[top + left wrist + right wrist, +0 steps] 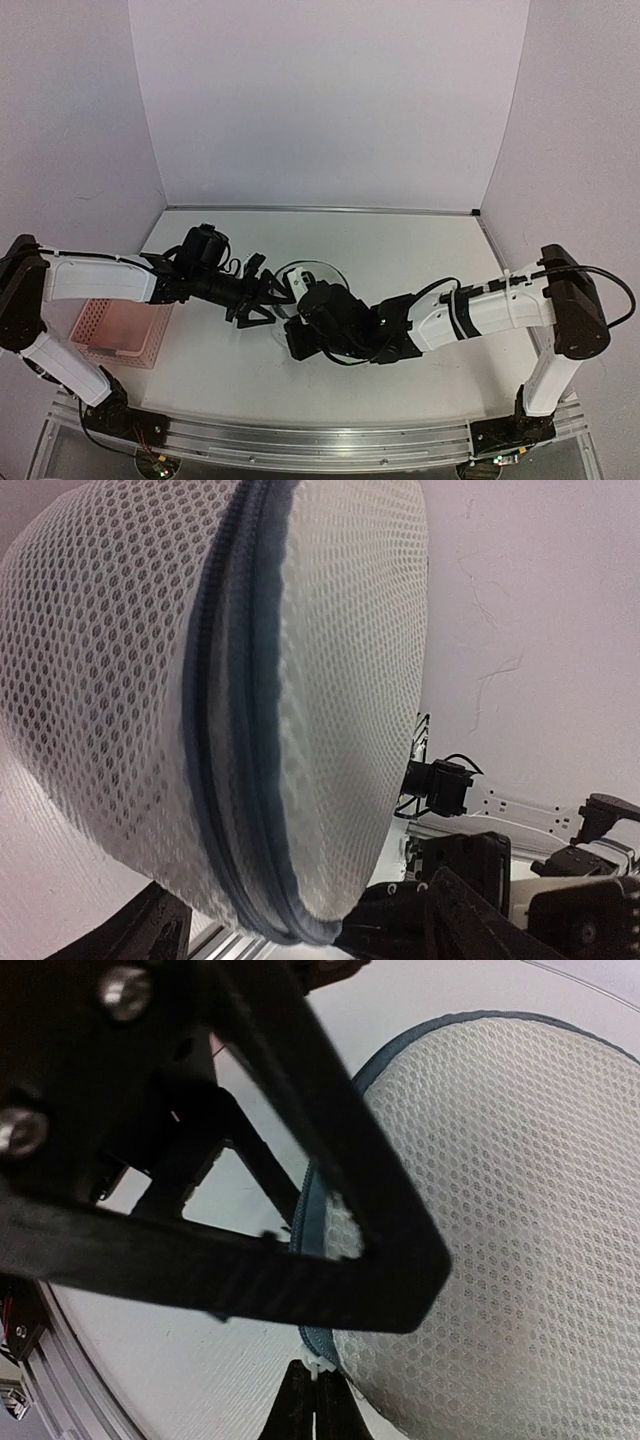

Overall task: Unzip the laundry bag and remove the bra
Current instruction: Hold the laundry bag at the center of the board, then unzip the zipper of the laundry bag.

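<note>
The laundry bag [312, 272] is a white mesh cylinder lying mid-table between both arms. It fills the left wrist view, where its grey-blue zip [215, 730] runs round the rim. My left gripper [300, 935] is open, its fingers wide on either side of the bag's [330, 680] lower edge. From the left, the left gripper [262, 298] meets the bag's near-left side. My right gripper [315, 1410] is shut on the small white zip pull [317, 1367] at the bag's [520, 1210] rim. A left finger [300, 1280] crosses that view. The bra is hidden.
A pink lattice basket [120, 330] stands at the left, under the left arm. The right arm [480, 310] stretches in from the right, its wrist [330, 315] covering the bag's near side. White walls close the back and sides.
</note>
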`<move>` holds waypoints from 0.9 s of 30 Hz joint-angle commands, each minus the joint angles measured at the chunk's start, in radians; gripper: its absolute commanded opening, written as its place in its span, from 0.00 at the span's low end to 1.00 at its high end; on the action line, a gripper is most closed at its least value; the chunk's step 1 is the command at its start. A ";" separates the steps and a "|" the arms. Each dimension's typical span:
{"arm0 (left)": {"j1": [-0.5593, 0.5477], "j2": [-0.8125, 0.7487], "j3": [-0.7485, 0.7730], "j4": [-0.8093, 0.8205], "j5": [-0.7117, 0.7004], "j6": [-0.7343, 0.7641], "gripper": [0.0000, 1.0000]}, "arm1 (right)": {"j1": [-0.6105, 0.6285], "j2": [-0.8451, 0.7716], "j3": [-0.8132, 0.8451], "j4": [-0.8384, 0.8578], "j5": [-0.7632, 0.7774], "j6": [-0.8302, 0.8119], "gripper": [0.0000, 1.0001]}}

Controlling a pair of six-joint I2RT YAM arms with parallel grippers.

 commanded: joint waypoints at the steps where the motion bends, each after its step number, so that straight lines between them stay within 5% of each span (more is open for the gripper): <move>1: -0.007 0.056 0.077 0.085 0.039 -0.013 0.77 | 0.019 -0.035 0.007 0.029 0.020 -0.017 0.00; 6: -0.009 0.096 0.072 0.086 0.035 -0.013 0.56 | 0.025 -0.057 -0.016 0.032 0.041 -0.019 0.00; 14: -0.009 0.096 0.081 0.088 0.035 -0.014 0.00 | 0.027 -0.091 -0.054 0.031 0.054 -0.014 0.00; 27: -0.009 0.058 0.070 0.090 0.010 -0.027 0.00 | 0.027 -0.188 -0.186 -0.006 0.123 0.037 0.00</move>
